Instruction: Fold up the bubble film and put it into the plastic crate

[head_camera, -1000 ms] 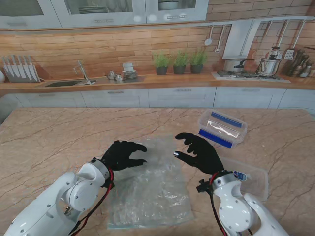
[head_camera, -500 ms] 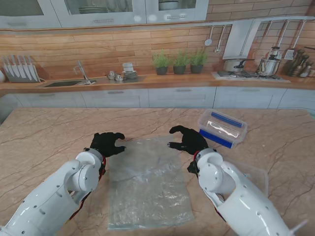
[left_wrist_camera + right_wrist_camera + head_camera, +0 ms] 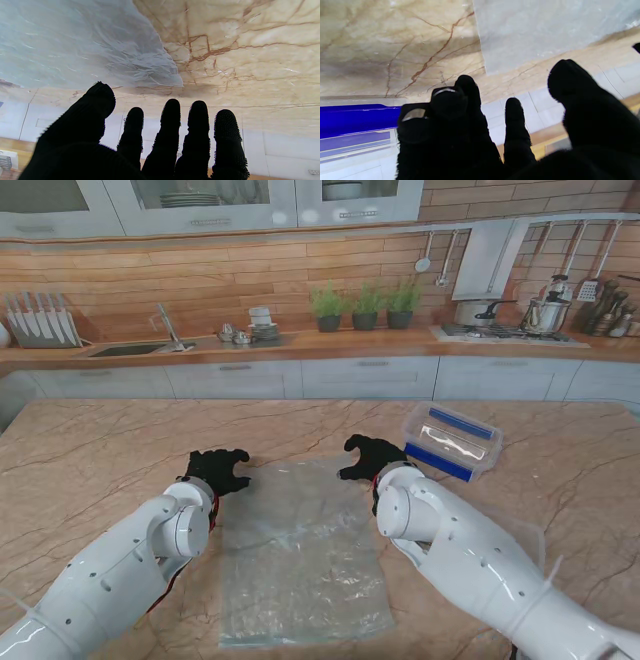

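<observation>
Both hands have slid forward since a second ago: left hand (image 3: 217, 470) and right hand (image 3: 370, 457) now sit mid-frame at the far corners of the bubble film (image 3: 300, 550), fingers spread, holding nothing. Film's flat in the lower centre, plastic crate (image 3: 452, 441) right of centre. I'd pinch both corners together, then pull back evenly.

Both arms reach forward, left robot hand (image 3: 217, 469) and right robot hand (image 3: 369, 455) empty, fingers spread.
</observation>
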### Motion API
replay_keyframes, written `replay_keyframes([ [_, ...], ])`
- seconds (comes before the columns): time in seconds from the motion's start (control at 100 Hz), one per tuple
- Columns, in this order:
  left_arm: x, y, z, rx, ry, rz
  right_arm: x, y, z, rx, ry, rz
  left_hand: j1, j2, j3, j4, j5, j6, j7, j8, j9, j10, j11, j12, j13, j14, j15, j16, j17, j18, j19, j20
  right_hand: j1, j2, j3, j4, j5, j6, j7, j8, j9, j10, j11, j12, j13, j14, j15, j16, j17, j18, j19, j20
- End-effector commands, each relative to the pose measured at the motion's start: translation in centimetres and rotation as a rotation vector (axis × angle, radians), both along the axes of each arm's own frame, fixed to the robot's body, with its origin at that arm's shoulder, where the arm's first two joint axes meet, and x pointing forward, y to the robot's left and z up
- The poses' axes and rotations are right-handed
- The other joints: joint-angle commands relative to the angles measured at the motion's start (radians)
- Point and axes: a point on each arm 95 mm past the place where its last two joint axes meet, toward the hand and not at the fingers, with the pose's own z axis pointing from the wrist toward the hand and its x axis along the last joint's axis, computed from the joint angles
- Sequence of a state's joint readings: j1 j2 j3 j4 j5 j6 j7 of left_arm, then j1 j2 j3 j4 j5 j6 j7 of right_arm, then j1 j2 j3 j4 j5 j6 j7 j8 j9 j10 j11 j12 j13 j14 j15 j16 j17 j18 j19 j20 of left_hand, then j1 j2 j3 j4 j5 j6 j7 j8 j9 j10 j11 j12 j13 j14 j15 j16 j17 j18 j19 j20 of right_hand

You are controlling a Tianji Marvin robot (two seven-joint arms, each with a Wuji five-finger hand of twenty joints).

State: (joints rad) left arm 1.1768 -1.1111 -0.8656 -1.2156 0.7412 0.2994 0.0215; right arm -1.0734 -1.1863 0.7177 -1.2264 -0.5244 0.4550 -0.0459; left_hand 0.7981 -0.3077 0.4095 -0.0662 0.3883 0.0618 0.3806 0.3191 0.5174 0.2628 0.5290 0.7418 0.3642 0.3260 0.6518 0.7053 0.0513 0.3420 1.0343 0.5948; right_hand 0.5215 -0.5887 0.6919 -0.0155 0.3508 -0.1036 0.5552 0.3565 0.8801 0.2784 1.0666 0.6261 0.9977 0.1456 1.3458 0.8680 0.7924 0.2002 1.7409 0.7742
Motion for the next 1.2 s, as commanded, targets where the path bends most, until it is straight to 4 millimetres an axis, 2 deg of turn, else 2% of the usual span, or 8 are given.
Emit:
replay_keyframes([
  [0.0,0.0,-0.4,-0.2,-0.006,-0.005,0.005,0.7,0.7,0.3,-0.014,0.009,0.006,-0.043,-0.044,0.018,0.016,-0.036,-0.011,-0.02,-0.015,-0.025,-0.006,0.029,0.018,-0.018,0.017,0.018,0.026,-0.008,-0.01,0.012,0.021,-0.016,-0.053,0.03,-0.013,-0.053,0.008,0.008,-0.024,0.031,0.059,0.055,0.021,0.049,0.069,0.077,-0.008,0.069,-0.151,0.162,-0.019],
  [0.28,0.5,-0.8,-0.7,0.024,-0.039,0.034,3.1,1.4,-1.6,-0.126,0.014,0.046,-0.065,-0.042,0.036,0.016,-0.151,0.013,-0.052,-0.054,-0.038,-0.009,0.048,0.033,-0.014,0.022,0.043,0.04,-0.005,-0.007,0.028,0.023,-0.013,-0.09,0.038,-0.018,-0.116,0.033,0.087,-0.11,0.066,0.023,0.105,0.033,0.107,0.022,0.119,-0.02,0.131,-0.192,0.209,-0.061],
  [0.53,0.6,-1.3,-1.6,0.045,-0.024,0.055,4.4,1.8,-2.9,-0.162,0.021,0.082,-0.079,-0.052,0.046,0.015,-0.156,0.024,-0.042,-0.064,-0.046,-0.007,0.055,0.034,-0.016,0.024,0.053,0.042,-0.006,-0.004,0.038,0.019,-0.017,-0.091,0.025,-0.018,-0.124,0.035,0.101,-0.119,0.052,0.019,0.101,0.032,0.098,0.017,0.112,-0.025,0.127,-0.199,0.205,-0.075],
  [0.83,0.2,-2.1,-2.2,0.042,-0.007,0.086,5.3,1.4,-4.5,-0.238,0.032,0.132,-0.089,-0.041,0.04,0.016,-0.215,0.042,-0.048,-0.078,-0.09,-0.003,0.05,0.029,-0.012,0.025,0.071,0.047,-0.002,-0.002,0.058,0.016,-0.007,-0.09,0.053,-0.013,-0.108,0.038,0.13,-0.113,0.049,0.002,0.118,0.035,0.097,-0.001,0.116,-0.022,0.124,-0.211,0.201,-0.076],
  [0.94,-0.1,-2.3,-2.4,0.042,-0.005,0.091,5.3,1.4,-5.2,-0.251,0.051,0.141,-0.087,-0.041,0.039,0.017,-0.213,0.041,-0.043,-0.079,-0.094,-0.001,0.047,0.026,-0.015,0.024,0.069,0.045,-0.003,-0.004,0.058,0.013,0.012,-0.104,0.071,-0.014,-0.023,0.033,0.165,-0.094,0.053,0.001,0.119,0.033,0.099,-0.002,0.116,-0.023,0.124,-0.213,0.201,-0.076],
  [1.05,-0.2,-2.4,-2.5,0.042,-0.009,0.096,5.1,1.4,-5.9,-0.262,0.046,0.155,-0.084,-0.043,0.04,0.017,-0.206,0.041,-0.037,-0.079,-0.112,0.002,0.033,0.016,-0.032,0.024,0.051,0.034,-0.011,-0.003,0.052,0.008,0.03,-0.136,0.139,-0.027,0.198,0.014,0.174,0.055,0.051,0.005,0.114,0.028,0.097,-0.011,0.102,-0.027,0.12,-0.21,0.19,-0.079],
  [1.15,-0.1,-2.6,-2.6,0.053,-0.012,0.094,4.7,1.3,-6.1,-0.261,0.035,0.156,-0.08,-0.047,0.047,0.018,-0.214,0.05,-0.035,-0.081,-0.145,0.005,0.015,0.001,-0.054,0.02,0.026,0.016,-0.022,-0.009,0.042,0.0,0.043,-0.147,0.209,-0.033,0.339,0.001,0.184,0.092,0.051,0.013,0.108,0.03,0.094,-0.008,0.094,-0.029,0.117,-0.204,0.181,-0.08],
  [1.19,0.0,-2.7,-2.7,0.057,-0.017,0.09,4.6,1.2,-6.1,-0.264,0.036,0.158,-0.081,-0.048,0.049,0.018,-0.217,0.054,-0.034,-0.081,-0.153,0.007,0.014,0.0,-0.06,0.02,0.023,0.014,-0.027,-0.009,0.039,-0.002,0.062,-0.155,0.214,-0.072,0.361,-0.013,0.221,0.059,0.049,0.015,0.105,0.032,0.092,-0.007,0.092,-0.027,0.114,-0.202,0.176,-0.077],
])
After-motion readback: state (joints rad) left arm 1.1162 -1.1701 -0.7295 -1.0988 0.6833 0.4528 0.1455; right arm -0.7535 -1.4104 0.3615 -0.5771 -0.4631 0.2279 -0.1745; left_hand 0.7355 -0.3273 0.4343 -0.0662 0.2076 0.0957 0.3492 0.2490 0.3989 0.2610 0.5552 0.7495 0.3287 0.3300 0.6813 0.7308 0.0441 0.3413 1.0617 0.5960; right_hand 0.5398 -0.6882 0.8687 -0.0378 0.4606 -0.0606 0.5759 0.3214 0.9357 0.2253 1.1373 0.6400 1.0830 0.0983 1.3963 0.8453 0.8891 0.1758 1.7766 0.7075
